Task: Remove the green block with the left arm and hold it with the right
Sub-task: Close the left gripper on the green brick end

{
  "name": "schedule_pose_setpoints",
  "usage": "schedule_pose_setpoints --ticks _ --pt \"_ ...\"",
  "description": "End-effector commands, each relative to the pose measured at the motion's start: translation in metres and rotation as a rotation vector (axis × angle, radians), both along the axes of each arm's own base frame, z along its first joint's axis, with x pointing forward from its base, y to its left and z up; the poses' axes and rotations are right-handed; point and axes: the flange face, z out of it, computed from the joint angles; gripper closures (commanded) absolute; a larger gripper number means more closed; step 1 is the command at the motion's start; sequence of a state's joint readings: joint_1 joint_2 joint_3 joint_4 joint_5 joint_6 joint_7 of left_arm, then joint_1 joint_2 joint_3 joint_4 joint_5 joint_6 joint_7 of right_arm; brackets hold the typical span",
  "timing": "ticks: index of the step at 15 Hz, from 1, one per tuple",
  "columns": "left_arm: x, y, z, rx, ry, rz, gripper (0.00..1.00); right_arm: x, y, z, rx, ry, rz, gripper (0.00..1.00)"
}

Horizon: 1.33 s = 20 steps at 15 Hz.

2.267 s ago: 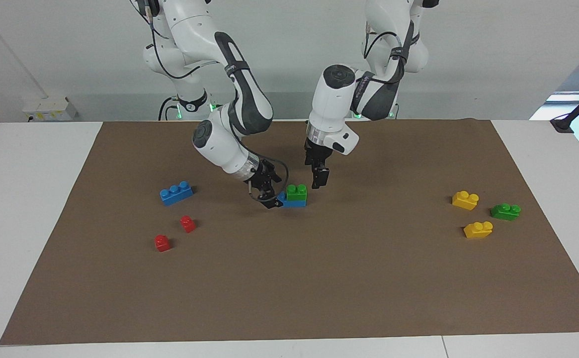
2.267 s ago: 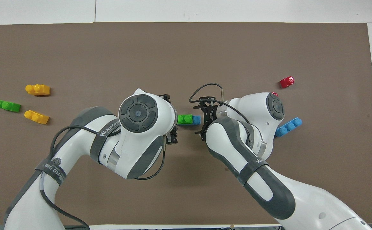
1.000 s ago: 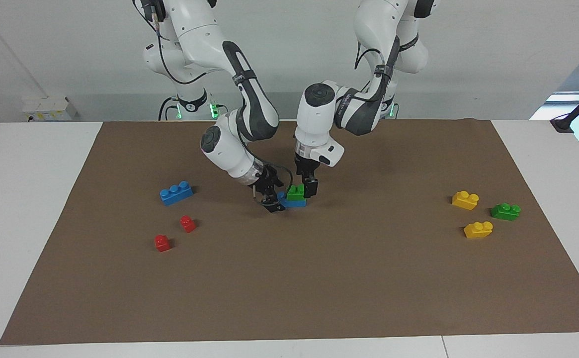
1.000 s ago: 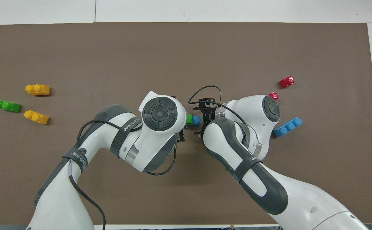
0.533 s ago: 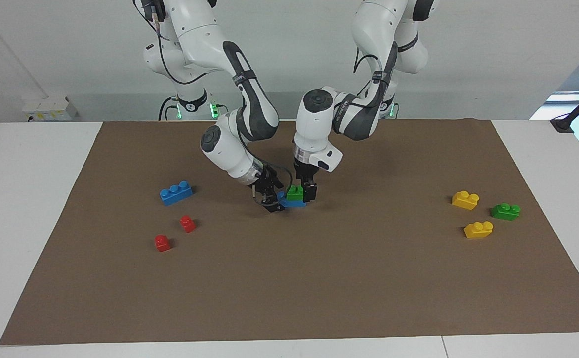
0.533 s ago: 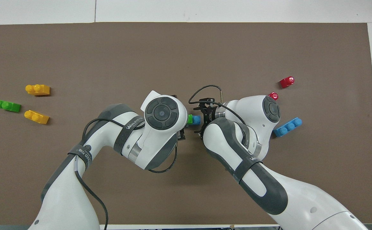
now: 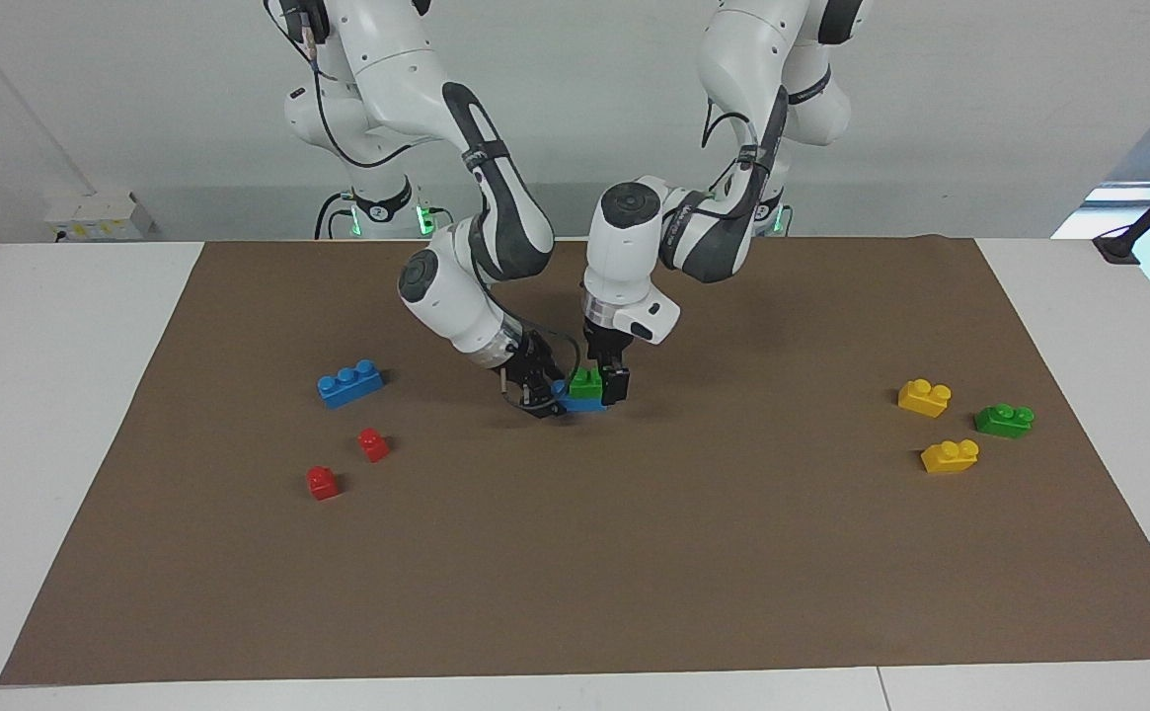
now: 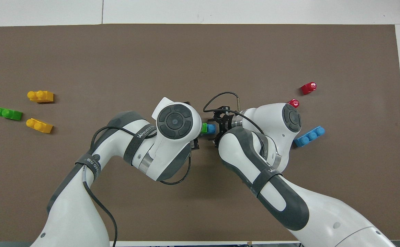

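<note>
Mid-mat, the green block sits stacked on a blue brick; the left gripper points straight down, fingers spread wide astride the block; the right gripper slants in low at the blue brick, its grip unclear.

Legible text: dark strap on the left arm's forearm reads "WANJEED" in white capitals. Dark strap on the right arm carries white lettering, unreadable. A number stands on the right arm's base ring, unreadable.
</note>
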State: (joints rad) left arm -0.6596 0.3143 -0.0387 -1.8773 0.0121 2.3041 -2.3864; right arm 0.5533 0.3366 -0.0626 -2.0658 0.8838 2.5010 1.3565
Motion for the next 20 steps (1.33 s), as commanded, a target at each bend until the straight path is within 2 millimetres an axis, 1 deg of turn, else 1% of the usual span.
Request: schedule_pose_setpoints --ticks 1,2,5,7,10,12,16,17,18,20 --pt "0.0035 -0.004 -0.0025 0.002 -0.023 0.013 0.0 -0.0016 -0.0009 -0.0022 0.007 -0.028 -0.004 0.35" --pt "0.0035 -0.004 -0.0025 0.002 -0.023 0.013 0.0 -0.0016 -0.0009 -0.0021 0.006 -0.029 -0.002 0.39" --pt "0.0028 -0.0047 -0.0079 0.008 -0.018 0.01 0.0 -0.0016 -0.0009 -0.0021 0.006 -0.029 -0.002 0.54" --pt "0.0028 -0.0047 -0.0079 0.008 -0.018 0.01 0.0 -0.0018 -0.0008 -0.0023 0.007 -0.027 -0.002 0.6" --pt "0.0028 -0.0043 -0.0085 0.018 -0.027 0.0 0.0 -0.0022 0.0 -0.0023 0.007 -0.027 0.0 0.66" --pt "0.0027 -0.0042 -0.0086 0.019 -0.026 0.0 0.01 -0.0022 0.0 -0.0023 0.008 -0.027 0.0 0.72" --pt "0.0027 -0.0053 -0.007 0.019 -0.026 -0.004 0.13 -0.0022 0.0 -0.0023 0.008 -0.029 0.003 0.76" --pt "0.0028 -0.0054 -0.0068 0.018 -0.027 -0.004 0.2 -0.0022 0.0 -0.0023 0.008 -0.032 0.008 0.79" --pt "0.0028 -0.0054 -0.0068 0.019 -0.028 -0.005 0.3 -0.0022 0.0 -0.0023 0.007 -0.036 0.014 0.81" --pt "0.0023 -0.0063 -0.0067 0.018 -0.029 -0.007 0.62 -0.0027 0.0005 -0.0025 0.028 -0.038 0.009 0.83"
